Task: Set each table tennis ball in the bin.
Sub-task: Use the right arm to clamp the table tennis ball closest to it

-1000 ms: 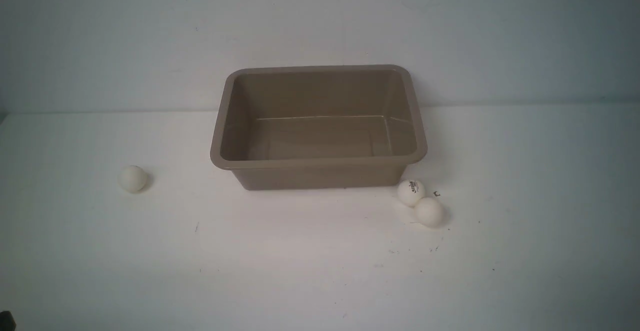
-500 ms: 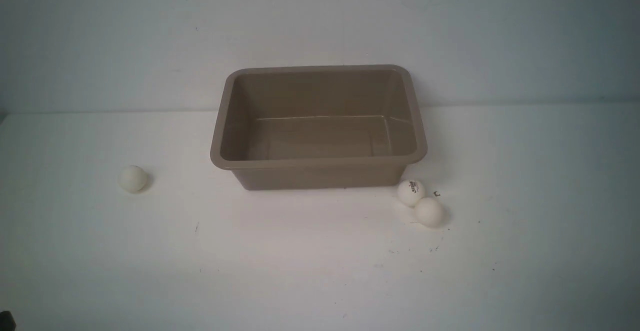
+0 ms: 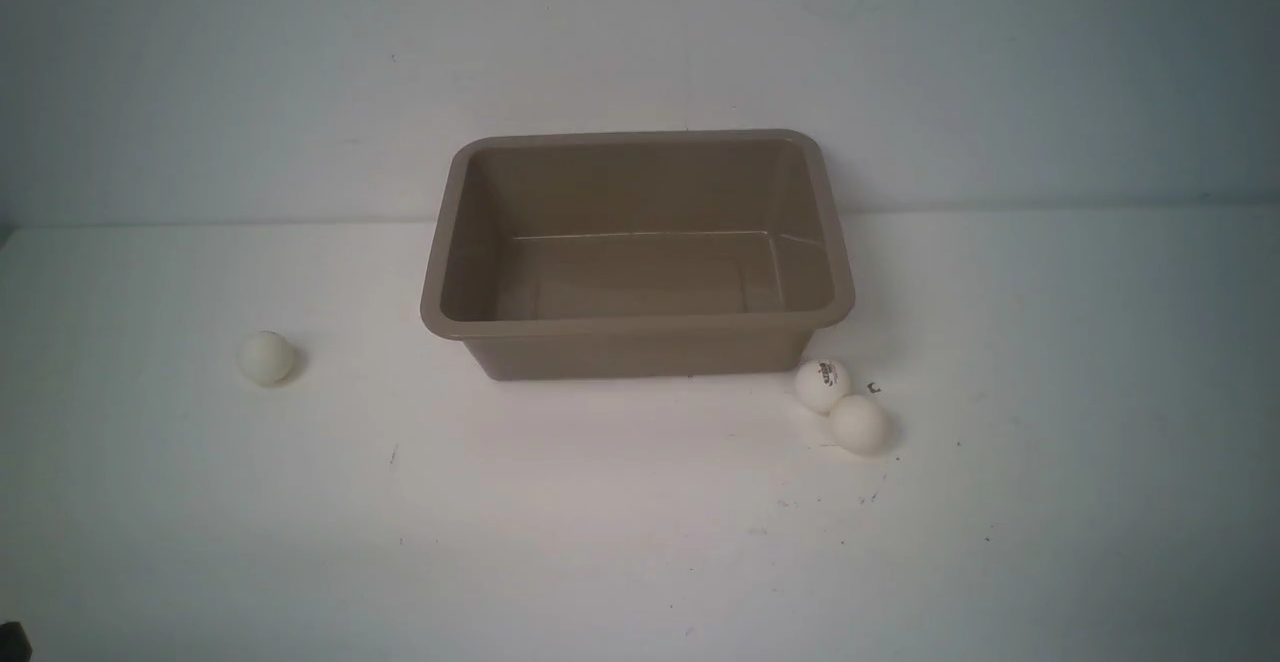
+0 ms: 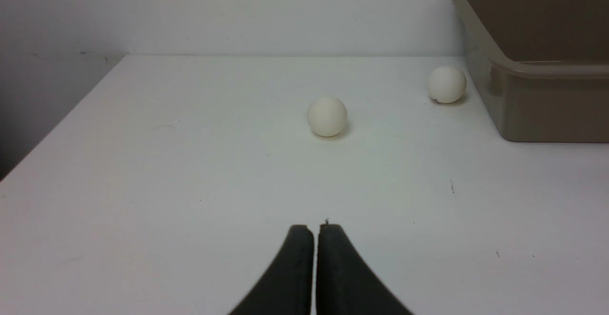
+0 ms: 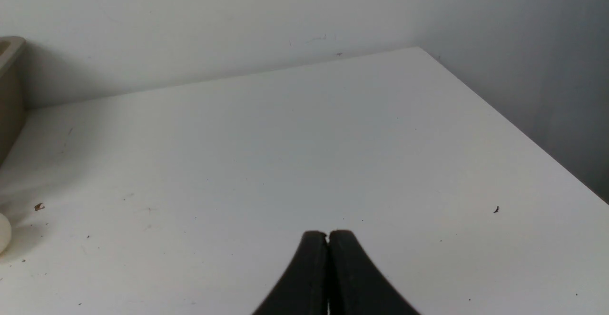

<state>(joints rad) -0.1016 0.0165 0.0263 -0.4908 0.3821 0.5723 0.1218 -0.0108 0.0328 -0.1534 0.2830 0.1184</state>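
The tan-brown bin [image 3: 636,326] stands empty at the middle back of the white table. Two table tennis balls lie apart to its left. Two more touch each other off the bin's front right corner: one with a dark logo [image 3: 822,385] and a plain one [image 3: 859,425]. My left gripper [image 4: 315,227] is shut and empty, some way over the table, well short of a ball [image 4: 327,116]. In that view a second ball [image 4: 446,84] lies close beside the bin's wall [image 4: 547,105]. My right gripper [image 5: 328,233] is shut and empty, with a ball's edge [image 5: 2,233] far off to one side.
A pale wall runs along the back of the table [image 3: 640,542]. The table's side edges [image 4: 62,120] [image 5: 523,134] show in the wrist views. A small dark speck [image 3: 874,388] lies by the right-hand balls.
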